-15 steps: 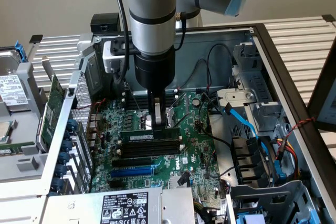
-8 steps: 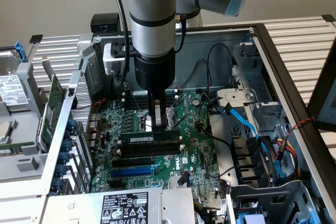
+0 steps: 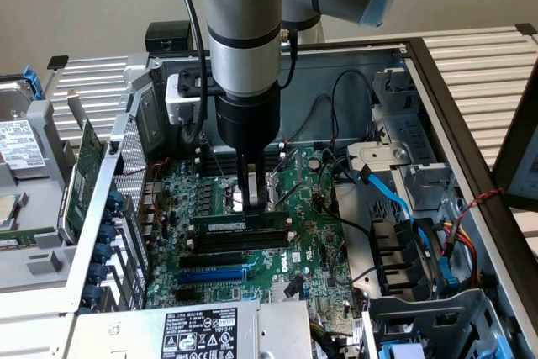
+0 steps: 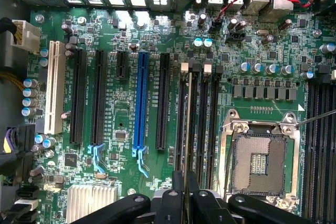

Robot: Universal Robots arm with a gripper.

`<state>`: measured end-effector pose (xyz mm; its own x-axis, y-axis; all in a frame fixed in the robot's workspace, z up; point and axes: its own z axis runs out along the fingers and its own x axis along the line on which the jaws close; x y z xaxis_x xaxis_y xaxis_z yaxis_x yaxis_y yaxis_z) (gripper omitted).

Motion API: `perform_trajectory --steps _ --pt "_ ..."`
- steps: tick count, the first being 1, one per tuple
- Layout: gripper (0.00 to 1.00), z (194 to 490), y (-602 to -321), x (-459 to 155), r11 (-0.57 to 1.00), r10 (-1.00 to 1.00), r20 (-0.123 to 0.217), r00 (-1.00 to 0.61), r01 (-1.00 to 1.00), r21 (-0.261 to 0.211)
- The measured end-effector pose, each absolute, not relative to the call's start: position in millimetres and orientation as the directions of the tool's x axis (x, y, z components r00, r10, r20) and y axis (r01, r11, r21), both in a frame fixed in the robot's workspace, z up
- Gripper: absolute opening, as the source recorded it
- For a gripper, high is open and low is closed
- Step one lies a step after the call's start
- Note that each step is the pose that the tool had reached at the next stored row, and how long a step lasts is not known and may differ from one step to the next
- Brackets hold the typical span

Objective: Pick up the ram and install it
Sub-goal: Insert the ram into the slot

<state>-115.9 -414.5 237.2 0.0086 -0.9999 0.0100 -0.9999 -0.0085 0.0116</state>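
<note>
The ram (image 3: 239, 223) is a long thin green stick with a white label, held upright on its long edge just over the black memory slots (image 3: 235, 241) of the motherboard (image 3: 311, 250). My gripper (image 3: 252, 199) points straight down and is shut on the ram's top edge near its middle. In the wrist view the ram (image 4: 187, 119) appears edge-on as a thin line running along one black slot, between the dark fingers (image 4: 176, 192). I cannot tell whether it touches the slot or sits in it.
The open CPU socket (image 4: 260, 163) lies beside the memory slots. A blue slot (image 4: 140, 103) and other black expansion slots lie further over. Blue cables (image 3: 395, 199) and drive bays stand at the exterior view's right, a green expansion card (image 3: 84, 178) at its left, and the power supply (image 3: 202, 329) in front.
</note>
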Motion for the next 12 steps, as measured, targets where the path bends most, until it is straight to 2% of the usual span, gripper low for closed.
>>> perform_trajectory --steps 12 --pt "0.13 234.1 -414.6 -117.0 -0.008 -1.0 0.013 0.009 -1.0 0.012"
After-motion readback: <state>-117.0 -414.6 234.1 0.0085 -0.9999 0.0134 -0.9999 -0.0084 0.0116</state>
